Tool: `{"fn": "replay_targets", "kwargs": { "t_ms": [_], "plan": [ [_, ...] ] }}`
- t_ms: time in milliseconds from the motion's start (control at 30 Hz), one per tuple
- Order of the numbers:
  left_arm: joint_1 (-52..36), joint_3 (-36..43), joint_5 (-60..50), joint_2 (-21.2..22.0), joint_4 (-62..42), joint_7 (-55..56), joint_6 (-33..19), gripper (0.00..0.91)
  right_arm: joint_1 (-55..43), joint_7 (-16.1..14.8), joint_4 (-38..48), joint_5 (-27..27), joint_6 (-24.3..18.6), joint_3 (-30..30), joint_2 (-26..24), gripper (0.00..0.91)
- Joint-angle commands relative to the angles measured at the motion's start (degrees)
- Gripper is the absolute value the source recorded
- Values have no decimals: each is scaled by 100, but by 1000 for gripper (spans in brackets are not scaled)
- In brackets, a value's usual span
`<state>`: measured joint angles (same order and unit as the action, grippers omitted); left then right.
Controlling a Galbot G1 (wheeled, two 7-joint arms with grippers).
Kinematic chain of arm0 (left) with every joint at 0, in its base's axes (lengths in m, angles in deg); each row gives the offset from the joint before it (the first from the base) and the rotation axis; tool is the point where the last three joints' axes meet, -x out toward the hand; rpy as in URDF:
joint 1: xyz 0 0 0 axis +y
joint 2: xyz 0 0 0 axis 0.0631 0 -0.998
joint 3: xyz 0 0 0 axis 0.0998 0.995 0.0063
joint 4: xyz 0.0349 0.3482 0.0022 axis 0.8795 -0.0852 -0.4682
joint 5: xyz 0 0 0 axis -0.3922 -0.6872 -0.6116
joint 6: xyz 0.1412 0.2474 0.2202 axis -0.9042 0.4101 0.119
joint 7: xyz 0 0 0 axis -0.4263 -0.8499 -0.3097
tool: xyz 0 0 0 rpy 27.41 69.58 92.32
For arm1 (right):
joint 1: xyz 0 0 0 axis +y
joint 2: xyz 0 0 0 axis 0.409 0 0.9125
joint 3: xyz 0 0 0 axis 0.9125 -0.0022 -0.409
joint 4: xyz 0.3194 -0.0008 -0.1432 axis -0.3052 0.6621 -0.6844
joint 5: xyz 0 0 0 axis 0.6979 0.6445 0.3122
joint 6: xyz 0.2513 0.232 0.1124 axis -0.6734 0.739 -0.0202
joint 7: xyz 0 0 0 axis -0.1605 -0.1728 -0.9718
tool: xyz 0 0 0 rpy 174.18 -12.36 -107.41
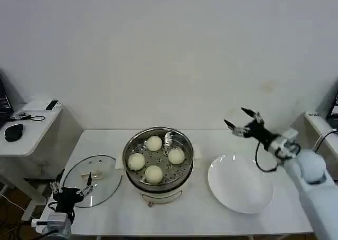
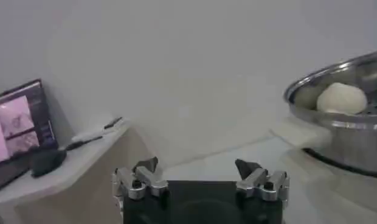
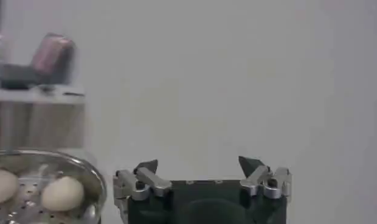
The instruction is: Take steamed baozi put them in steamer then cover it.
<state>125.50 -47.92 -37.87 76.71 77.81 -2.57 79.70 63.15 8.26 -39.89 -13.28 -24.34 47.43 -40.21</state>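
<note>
Four steamed baozi [image 1: 154,143] [image 1: 136,161] [image 1: 176,155] [image 1: 153,173], all on the perforated tray. One steamer [image 1: 130,145]. One cover [image 1: 103,172], lying flat on the worktop [image 1: 200,213]. One white plate [image 1: 240,190]. Two grippers: left gripper [image 1: 71,186] and right gripper [image 1: 236,118], each with two jaws spread apart. Two side tables [image 1: 37,126], with one black mouse [image 1: 14,131] on the left one.

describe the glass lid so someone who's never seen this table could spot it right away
Start at the shiny steamer holding four buns mid-table. The cover lies flat on the tabletop on the robot's left of it, by the left gripper. Unlike the white plate on the other side, it is see-through, with a metal rim and pale centre handle.
</note>
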Motion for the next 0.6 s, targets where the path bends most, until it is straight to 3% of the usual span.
{"fn": "replay_targets", "kwargs": {
  "t_ms": [33,267,600],
  "plan": [
    [24,92,-2361,-381,-352,62,-471,907,2218,1288,-587,98,-494,1212,739,907],
    [-433,289,-5540,-634,-1572,1012,-1450,907,2105,1272,-698,181,-444,1172,1048,907],
    [-840,382,-6144,-776,-2235,686,-1506,907,2057,1058,-638,225,-454,1246,1144,907]
  ]
}}
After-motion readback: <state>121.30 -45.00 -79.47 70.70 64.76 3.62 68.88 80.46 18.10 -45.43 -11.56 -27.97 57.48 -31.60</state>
